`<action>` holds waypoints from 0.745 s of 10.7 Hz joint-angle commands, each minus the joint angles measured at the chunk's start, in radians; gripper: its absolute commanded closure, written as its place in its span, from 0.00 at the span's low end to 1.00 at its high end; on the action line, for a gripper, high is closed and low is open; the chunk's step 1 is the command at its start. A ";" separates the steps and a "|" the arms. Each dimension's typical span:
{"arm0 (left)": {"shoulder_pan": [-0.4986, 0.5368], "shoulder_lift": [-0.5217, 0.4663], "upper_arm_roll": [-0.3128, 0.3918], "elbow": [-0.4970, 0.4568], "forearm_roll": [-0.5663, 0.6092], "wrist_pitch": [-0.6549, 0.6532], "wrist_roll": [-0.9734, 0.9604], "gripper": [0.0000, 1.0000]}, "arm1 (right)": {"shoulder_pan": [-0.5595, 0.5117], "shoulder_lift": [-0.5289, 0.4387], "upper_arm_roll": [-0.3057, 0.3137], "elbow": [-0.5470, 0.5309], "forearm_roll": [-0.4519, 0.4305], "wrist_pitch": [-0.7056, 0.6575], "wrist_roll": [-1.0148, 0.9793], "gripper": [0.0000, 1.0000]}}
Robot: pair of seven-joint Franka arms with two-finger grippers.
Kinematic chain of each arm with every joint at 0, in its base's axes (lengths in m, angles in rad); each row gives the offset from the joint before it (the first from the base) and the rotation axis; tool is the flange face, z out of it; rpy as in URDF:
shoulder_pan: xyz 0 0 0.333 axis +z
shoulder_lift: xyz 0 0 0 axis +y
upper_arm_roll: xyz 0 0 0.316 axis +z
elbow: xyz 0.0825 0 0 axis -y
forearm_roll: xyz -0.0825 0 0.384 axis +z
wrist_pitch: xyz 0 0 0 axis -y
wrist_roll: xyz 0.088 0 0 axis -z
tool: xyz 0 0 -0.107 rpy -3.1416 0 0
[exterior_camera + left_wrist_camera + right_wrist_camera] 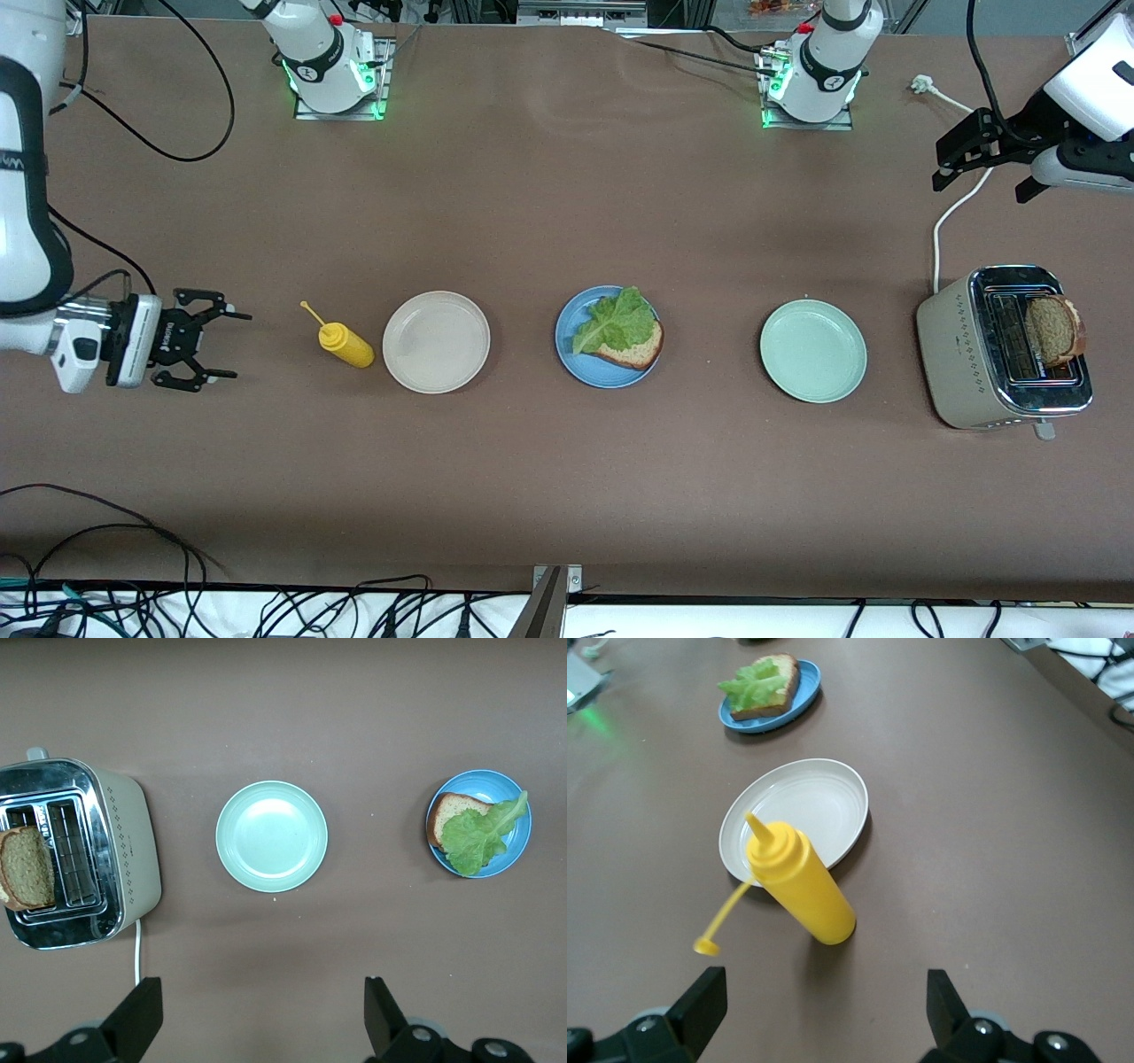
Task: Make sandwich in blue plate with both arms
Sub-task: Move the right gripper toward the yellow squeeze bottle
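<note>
With one bread slice (pixel 636 347) and lettuce (pixel 613 321) already lying on the blue plate (pixel 576 359), the second slice (pixel 1054 330) is sitting in the toaster (pixel 966 354). Left gripper (pixel 983 164) is hovering near it, jaws open; it is nearly still, high above the table. Right gripper (pixel 213 346) is moving open toward the mustard bottle (pixel 345 344).

Not much to read here, honestly. There's small lettering on the black body of the right gripper (pixel 208 347), but I can't make out what it says. The two arm bases carry a round mark each, also unreadable. Nothing legible on the toaster (pixel 966 354) or the yellow bottle (pixel 347 346).
</note>
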 commanded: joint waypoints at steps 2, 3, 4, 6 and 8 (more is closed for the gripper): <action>0.005 -0.001 -0.002 0.003 -0.016 -0.017 0.010 0.00 | -0.032 0.141 0.010 0.009 0.163 -0.009 -0.318 0.00; 0.003 0.005 -0.004 0.002 -0.016 -0.017 0.016 0.00 | -0.035 0.176 0.010 0.009 0.201 -0.011 -0.405 0.00; 0.005 0.007 -0.004 0.003 -0.016 -0.018 0.015 0.00 | -0.035 0.211 0.010 0.009 0.246 -0.011 -0.469 0.00; 0.003 0.007 -0.004 0.002 -0.016 -0.020 0.015 0.00 | -0.024 0.244 0.012 0.009 0.303 0.000 -0.542 0.00; 0.002 0.010 -0.004 0.005 -0.017 -0.018 0.016 0.00 | 0.013 0.279 0.013 0.009 0.355 0.008 -0.594 0.00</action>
